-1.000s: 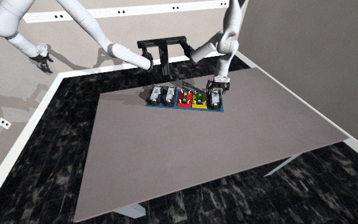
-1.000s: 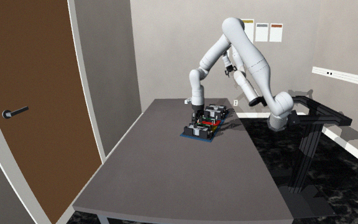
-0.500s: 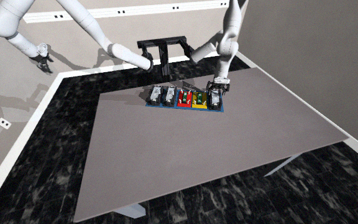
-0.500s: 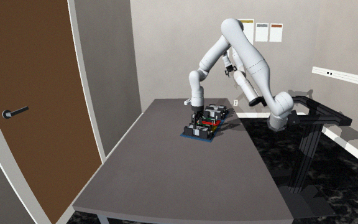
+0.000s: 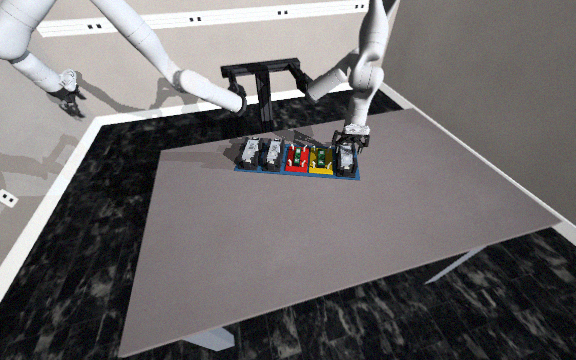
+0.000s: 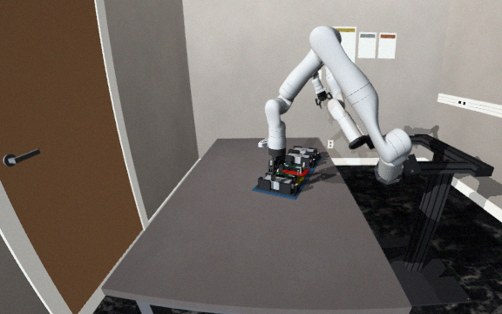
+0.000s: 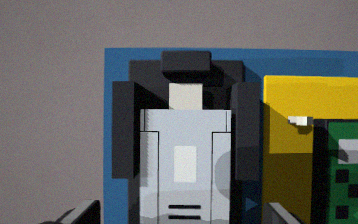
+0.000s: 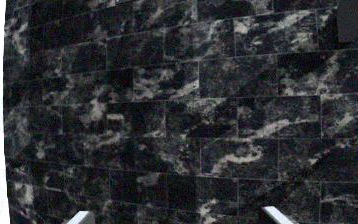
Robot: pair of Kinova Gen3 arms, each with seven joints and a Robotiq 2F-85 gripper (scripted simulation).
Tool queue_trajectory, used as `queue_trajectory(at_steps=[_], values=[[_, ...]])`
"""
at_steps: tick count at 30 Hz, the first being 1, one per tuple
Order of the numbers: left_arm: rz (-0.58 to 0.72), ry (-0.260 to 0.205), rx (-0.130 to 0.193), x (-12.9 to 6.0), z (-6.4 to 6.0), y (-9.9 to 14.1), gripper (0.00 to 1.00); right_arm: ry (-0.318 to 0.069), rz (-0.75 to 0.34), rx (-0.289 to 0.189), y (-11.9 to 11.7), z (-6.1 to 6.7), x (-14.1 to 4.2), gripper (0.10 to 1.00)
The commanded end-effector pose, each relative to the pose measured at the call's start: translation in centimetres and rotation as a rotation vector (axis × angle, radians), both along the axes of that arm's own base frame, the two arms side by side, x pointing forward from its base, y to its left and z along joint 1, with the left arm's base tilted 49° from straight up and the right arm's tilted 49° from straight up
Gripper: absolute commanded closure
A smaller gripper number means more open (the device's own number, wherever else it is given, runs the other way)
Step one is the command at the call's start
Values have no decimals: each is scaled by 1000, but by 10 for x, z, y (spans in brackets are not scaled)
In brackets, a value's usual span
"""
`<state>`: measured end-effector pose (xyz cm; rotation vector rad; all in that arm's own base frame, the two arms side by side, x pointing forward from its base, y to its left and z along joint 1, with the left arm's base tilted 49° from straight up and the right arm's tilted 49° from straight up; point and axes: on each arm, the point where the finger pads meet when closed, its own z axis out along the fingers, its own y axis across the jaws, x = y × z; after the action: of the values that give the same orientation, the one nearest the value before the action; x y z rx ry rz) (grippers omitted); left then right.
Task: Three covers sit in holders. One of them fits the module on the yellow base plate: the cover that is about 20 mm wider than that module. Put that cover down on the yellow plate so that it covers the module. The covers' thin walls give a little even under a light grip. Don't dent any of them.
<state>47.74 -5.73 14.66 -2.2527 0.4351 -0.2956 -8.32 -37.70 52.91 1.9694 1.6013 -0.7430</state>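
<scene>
A grey cover point(image 5: 346, 159) point(image 7: 185, 192) sits in the black holder point(image 7: 122, 130) at the right end of the row in the top view. My left gripper point(image 5: 350, 145) point(image 7: 184, 212) is open above this cover, one finger toward each long side, with no contact visible. Two more grey covers point(image 5: 250, 151) point(image 5: 272, 151) sit in holders at the other end. The yellow plate point(image 5: 321, 171) point(image 7: 290, 95) carries the green module point(image 5: 321, 158) point(image 7: 351, 172), uncovered, with white pins around it. My right gripper point(image 5: 73, 108) point(image 6: 322, 99) point(image 8: 178, 215) is open and empty, away from the table.
A red plate point(image 5: 295, 169) point(image 6: 292, 173) with another green module stands between the yellow plate and the two covers. All stand on a blue base point(image 5: 359, 176) point(image 7: 117, 65) near the table edge on the arms' side. The black arm stand point(image 5: 264, 95) is beyond that edge.
</scene>
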Motion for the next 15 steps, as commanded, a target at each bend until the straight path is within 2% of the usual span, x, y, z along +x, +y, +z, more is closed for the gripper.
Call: queue_trajectory(at_steps=[1, 6, 15], values=[[1, 1, -3, -1, -2, 0, 2, -1, -1, -1, 0, 0, 0, 100], [-1, 0, -1, 0, 0, -1, 2, -1, -1, -1, 0, 0, 0, 100], [1, 1, -3, -3, -5, 1, 2, -1, -1, -1, 0, 0, 0, 100]])
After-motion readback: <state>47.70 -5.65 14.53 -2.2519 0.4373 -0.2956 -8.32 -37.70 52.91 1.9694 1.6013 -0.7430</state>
